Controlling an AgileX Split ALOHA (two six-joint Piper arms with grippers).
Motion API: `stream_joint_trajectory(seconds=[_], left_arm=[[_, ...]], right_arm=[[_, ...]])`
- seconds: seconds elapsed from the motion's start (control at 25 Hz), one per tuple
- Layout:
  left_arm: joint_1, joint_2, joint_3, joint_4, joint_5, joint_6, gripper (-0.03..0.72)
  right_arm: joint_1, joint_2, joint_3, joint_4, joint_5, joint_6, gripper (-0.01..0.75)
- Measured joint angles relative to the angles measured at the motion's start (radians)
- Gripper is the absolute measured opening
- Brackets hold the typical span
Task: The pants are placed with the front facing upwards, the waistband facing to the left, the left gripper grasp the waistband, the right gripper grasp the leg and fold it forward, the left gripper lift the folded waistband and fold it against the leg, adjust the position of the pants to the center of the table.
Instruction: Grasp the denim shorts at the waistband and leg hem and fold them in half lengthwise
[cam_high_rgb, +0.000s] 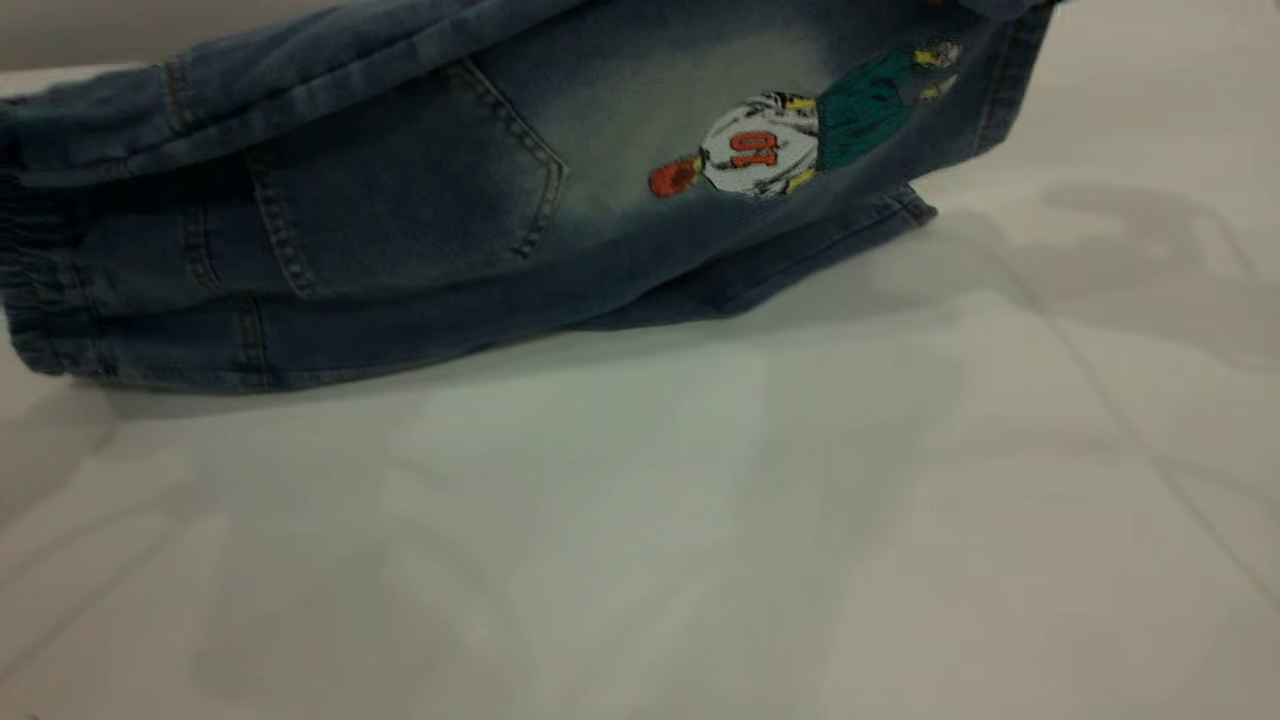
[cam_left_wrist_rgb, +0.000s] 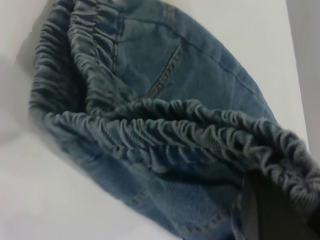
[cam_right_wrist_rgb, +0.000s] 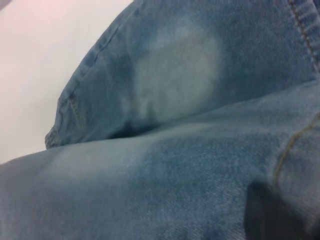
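The blue denim pants lie at the far side of the table, one half raised and folded over so the back pocket and the cartoon player numbered 10 face me. The gathered waistband is at the left. In the left wrist view the puckered waistband drapes over my left gripper, which is shut on it. In the right wrist view the leg with its pale patch fills the frame, and my right gripper is shut on the leg's cloth. Neither gripper shows in the exterior view.
Bare white tabletop spreads in front of the pants and to the right, crossed by shadows of the arms. The lower leg's hem lies flat on the table under the raised fold.
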Motion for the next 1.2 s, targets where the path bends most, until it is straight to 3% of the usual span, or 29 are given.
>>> stream_joint_trajectory(seconds=[0.28,0.76,1.2], left_arm=[[0.0,0.151,-0.03,-0.198,0.03,0.217,0.111],[0.0,0.329,-0.175,-0.195,0.038,0.251,0.111],[0.0,0.424,-0.181,-0.195,-0.006,0.3,0.111]], right_arm=[[0.001,0.13,-0.109,0.026,0.016,-0.004,0.026],[0.108,0.343,-0.344,0.031,0.019,0.027,0.026],[0.109,0.396,-0.399,-0.056,-0.06,0.09,0.026]])
